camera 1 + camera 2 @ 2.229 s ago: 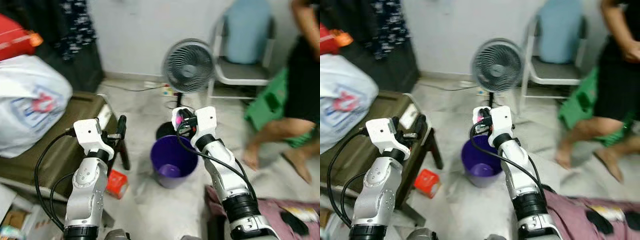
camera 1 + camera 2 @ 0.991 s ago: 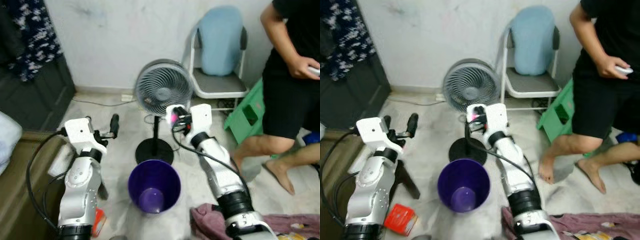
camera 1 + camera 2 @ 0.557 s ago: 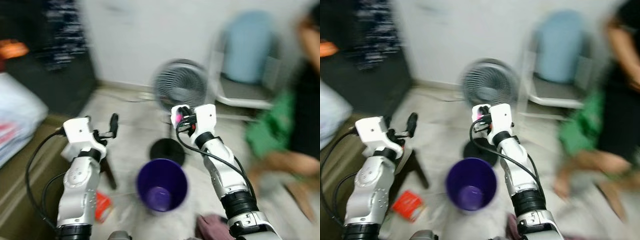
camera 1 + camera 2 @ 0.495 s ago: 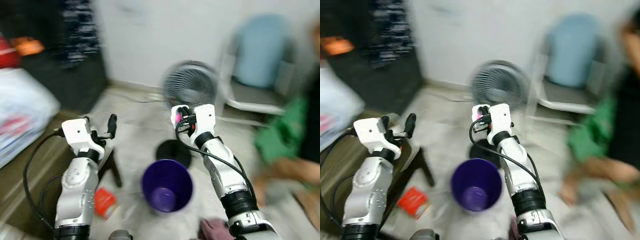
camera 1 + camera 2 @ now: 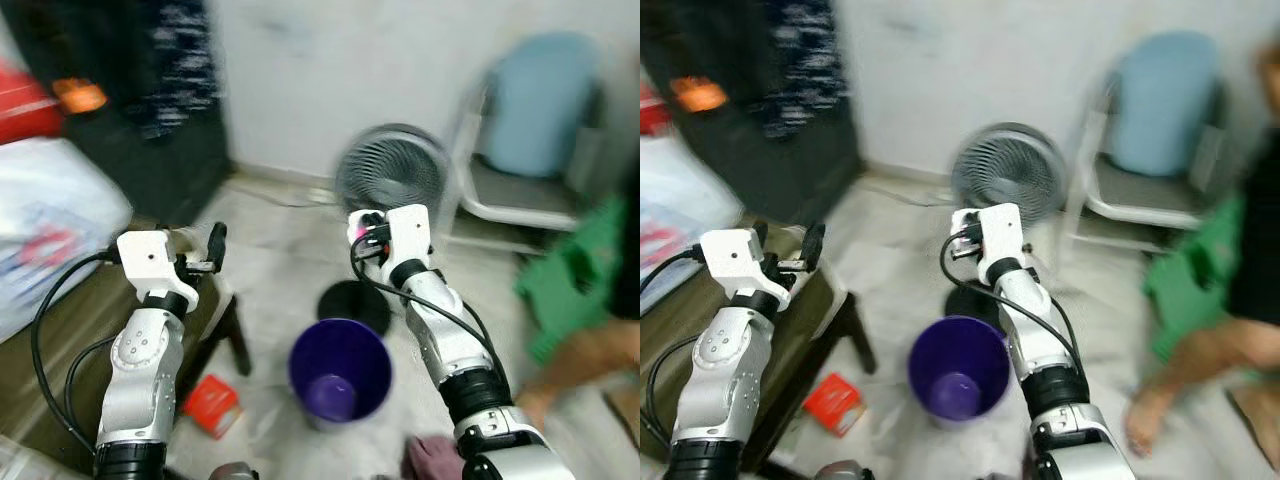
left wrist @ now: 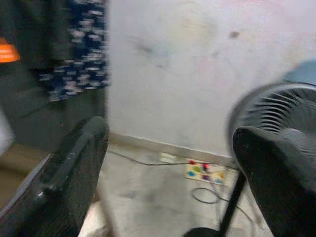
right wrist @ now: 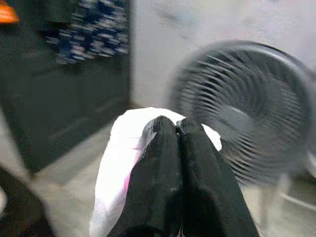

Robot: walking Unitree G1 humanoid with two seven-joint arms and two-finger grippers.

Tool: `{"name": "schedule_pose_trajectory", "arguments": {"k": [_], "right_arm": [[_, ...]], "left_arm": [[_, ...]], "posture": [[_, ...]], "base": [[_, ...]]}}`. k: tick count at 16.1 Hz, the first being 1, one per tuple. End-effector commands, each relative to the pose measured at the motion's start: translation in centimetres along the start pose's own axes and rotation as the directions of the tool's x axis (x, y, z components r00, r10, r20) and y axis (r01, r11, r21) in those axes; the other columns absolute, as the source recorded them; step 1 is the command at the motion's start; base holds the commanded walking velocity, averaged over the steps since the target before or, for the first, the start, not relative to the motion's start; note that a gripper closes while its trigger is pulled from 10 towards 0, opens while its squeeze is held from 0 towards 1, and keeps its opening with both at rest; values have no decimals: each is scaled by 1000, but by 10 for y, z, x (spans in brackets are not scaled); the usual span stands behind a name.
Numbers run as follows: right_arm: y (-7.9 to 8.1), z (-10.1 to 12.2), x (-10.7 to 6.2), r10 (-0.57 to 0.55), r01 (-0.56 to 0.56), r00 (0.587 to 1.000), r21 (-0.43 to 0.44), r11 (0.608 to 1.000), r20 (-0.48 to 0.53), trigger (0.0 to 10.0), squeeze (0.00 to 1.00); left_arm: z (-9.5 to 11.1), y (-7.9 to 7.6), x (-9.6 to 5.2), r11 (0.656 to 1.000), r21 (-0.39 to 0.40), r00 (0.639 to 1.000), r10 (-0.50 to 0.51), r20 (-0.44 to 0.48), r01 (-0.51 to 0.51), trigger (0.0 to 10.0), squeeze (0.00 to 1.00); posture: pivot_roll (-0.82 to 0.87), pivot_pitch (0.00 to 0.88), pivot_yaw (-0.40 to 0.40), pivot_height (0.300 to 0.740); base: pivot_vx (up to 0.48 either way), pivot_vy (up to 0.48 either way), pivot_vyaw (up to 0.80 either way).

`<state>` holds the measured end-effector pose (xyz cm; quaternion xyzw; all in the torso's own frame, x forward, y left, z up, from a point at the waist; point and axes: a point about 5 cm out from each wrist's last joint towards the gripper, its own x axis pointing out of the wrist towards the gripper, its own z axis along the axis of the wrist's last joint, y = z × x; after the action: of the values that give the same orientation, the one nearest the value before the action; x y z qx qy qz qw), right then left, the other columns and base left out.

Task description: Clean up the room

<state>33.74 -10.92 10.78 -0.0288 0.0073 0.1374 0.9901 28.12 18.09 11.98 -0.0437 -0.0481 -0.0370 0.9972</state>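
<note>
While the head views are blurring it to a pink speck, the right wrist view is showing the right gripper (image 7: 176,131) pinching a white-and-pink wrapper (image 7: 121,163), raised above the purple bin (image 5: 339,374) before the fan (image 5: 392,177). The left gripper (image 6: 168,163), fingers spread, is hovering over the olive table (image 5: 80,320).

Plastic, cloth and a pale hard floor

The bucket (image 5: 340,372) looks like smooth, slightly glossy purple plastic. The fan (image 5: 393,178) has a grey wire or plastic grille on a matt black base. The arms are glossy silver metal or plastic with matt black fingers (image 7: 197,168), which pinch a thin white and pink wrapper (image 7: 121,163), crinkled like plastic film. The floor (image 5: 280,270) is pale, mottled and hard. The chair (image 5: 530,180) has a blue cloth back.
</note>
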Motion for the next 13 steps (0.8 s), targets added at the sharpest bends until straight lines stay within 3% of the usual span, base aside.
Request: {"name": "schedule_pose_trajectory", "arguments": {"k": [1, 3, 7, 10, 13], "right_arm": [[-5, 1, 0, -34, 34, 999, -8, 999, -14, 10000, 0], [-2, -3, -5, -40, 40, 998, 1, 999, -38, 10000, 0], [5, -18, -12, -54, 62, 988, 51, 997, -141, 10000, 0], [4, -21, -5, -78, 83, 982, 21, 996, -171, 10000, 0], [2, -28, 4, -116, 122, 966, 14, 992, -232, 10000, 0]], "left_arm": [[3, -4, 0, 998, 31, 999, -52, 10, 52, 10000, 0], [6, -10, -14, 986, 84, 989, -145, 7, 144, 10000, 0], [-1, -12, -40, 961, 157, 973, -221, -68, 230, 10000, 0], [-2, -1, -58, 948, 201, 965, -222, -137, 247, 10000, 0], [7, 20, -84, 937, 241, 956, -201, -215, 251, 10000, 0]], "posture": [[37, 0, -37, 740], [54, 0, -42, 740], [91, 84, -31, 740], [131, 186, -3, 740], [193, 277, 49, 740]], "base": [[0, 0, -800], [0, 0, -297], [0, 0, 0], [0, 0, 0], [0, 0, 0]]}}
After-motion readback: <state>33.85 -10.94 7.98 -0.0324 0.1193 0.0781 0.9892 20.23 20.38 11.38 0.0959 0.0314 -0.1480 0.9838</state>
